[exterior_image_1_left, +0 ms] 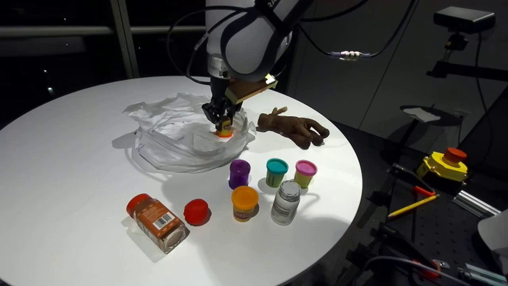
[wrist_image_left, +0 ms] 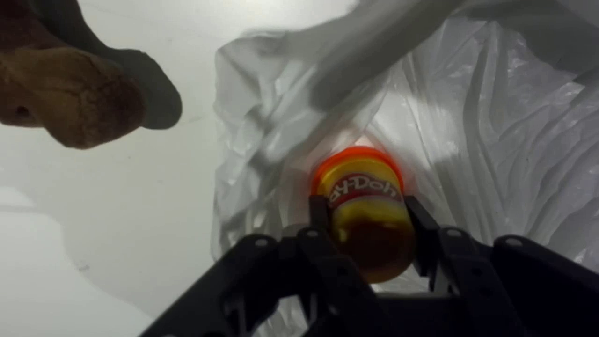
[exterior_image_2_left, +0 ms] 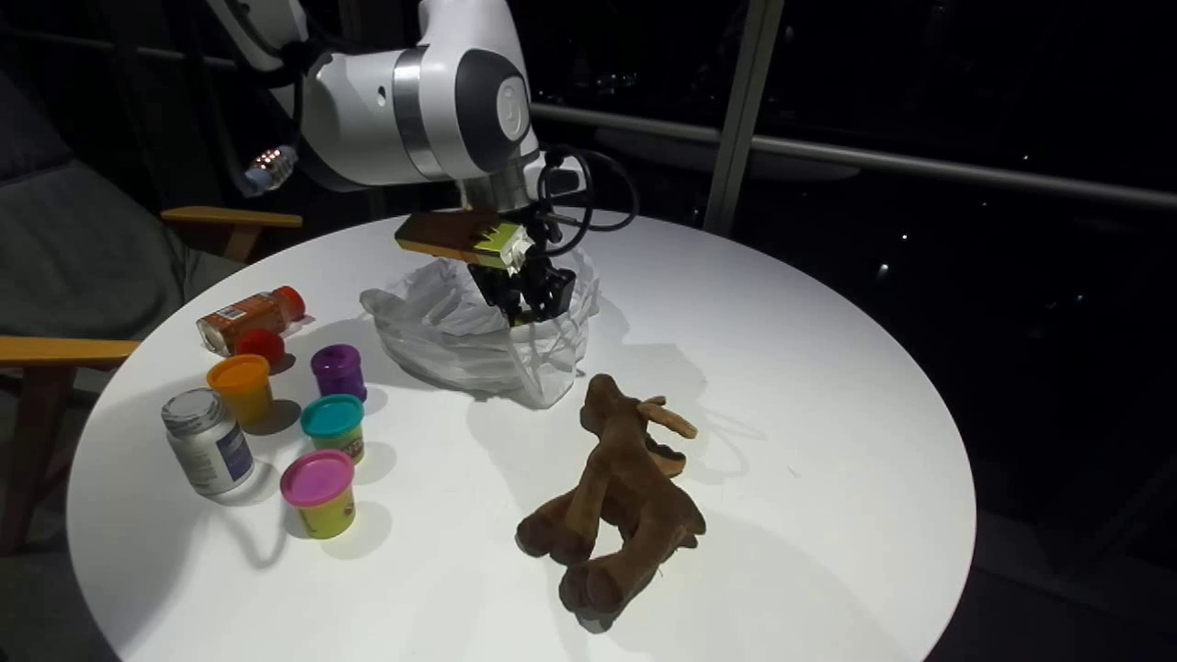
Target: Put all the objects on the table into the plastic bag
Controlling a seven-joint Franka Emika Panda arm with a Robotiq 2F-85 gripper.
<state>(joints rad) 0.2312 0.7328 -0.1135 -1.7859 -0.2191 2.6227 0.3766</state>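
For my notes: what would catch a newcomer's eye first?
Probably the gripper holding an upside-down Play-Doh tub amid the folds of the plastic bag. Next, likely the brown plush moose lying beside the bag, then the red ball by the red-capped jar.

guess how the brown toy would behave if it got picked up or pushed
The toy looks like soft plush, so it would probably squash in a grip. Its legs stick out from the body and may dangle when lifted. Lying with those legs spread, it seems unlikely to roll.
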